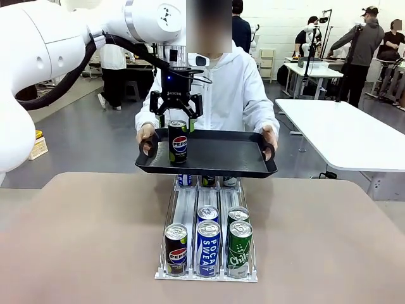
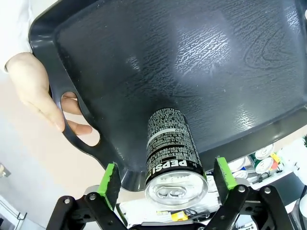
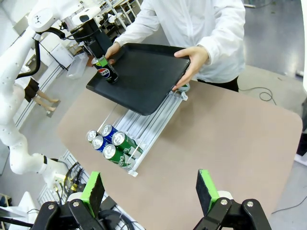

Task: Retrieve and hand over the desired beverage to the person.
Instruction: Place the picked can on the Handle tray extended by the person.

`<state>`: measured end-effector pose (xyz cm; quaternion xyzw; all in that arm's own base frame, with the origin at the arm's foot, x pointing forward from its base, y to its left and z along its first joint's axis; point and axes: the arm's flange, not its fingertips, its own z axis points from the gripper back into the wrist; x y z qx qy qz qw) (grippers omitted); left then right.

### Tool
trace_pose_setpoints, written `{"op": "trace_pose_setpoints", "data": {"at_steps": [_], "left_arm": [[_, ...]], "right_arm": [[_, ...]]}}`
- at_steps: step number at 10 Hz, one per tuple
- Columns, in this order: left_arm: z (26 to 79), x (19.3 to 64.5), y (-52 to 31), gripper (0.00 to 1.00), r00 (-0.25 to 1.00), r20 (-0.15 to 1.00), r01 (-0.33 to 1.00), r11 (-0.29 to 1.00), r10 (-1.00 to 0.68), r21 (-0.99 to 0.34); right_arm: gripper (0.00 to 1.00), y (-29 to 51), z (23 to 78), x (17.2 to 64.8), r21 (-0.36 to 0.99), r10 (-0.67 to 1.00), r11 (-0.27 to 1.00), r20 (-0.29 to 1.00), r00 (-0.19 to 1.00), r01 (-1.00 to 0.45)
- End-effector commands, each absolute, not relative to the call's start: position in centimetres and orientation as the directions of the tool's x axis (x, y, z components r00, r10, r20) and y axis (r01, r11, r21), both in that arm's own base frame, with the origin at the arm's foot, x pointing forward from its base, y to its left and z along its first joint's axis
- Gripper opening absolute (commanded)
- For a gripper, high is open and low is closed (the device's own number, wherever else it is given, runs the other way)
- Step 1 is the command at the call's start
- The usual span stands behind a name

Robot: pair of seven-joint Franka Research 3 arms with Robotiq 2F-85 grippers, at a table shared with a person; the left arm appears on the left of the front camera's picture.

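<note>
Hovering our left pincer (image 2: pixel 167 172) open astride the upright Pepsi can (image 1: pixel 178 142), pads clear, we are seeing it standing by the left rim of the tray (image 1: pixel 221 155) the person (image 1: pixel 234 88) is holding; our right pincer (image 3: pixel 150 188) is hanging open over bare bench (image 3: pixel 230 139).

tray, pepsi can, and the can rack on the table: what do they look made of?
Tray: looks like moulded black plastic, semi-matte, with a grain-like texture that catches glare.
Pepsi can: likely aluminium. It has a bare silver top with a pull tab and a glossy black printed wall.
Rack: probably clear plastic, perhaps acrylic. Its lanes look translucent.
</note>
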<state>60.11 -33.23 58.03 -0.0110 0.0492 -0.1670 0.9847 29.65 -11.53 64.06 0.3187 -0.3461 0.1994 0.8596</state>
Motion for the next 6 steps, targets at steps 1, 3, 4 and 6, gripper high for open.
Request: {"op": "trace_pose_setpoints", "data": {"at_steps": [1, 3, 4, 6], "left_arm": [[59.4, 60.7, -33.5, 1.0, 0.93, -0.09, 0.356, 0.935, -0.355, -0.015], [61.6, 56.4, -31.7, 1.0, 0.921, -0.01, 0.389, 0.919, -0.39, -0.059], [62.6, 52.5, -29.4, 1.0, 0.899, 0.056, 0.437, 0.897, -0.434, -0.06], [63.6, 44.2, -23.6, 1.0, 0.799, 0.216, 0.582, 0.812, -0.56, -0.045]], "right_arm": [[1.0, -11.5, 64.1, 29.9, 0.42, 0.112, 0.693, 0.74, 0.663, -0.586], [1.0, -11.5, 64.1, 29.9, 0.42, 0.112, 0.693, 0.74, 0.663, -0.586], [1.0, -11.5, 64.1, 29.9, 0.42, 0.112, 0.693, 0.74, 0.663, -0.586], [1.0, -11.5, 64.1, 29.9, 0.42, 0.112, 0.693, 0.74, 0.663, -0.586]]}}
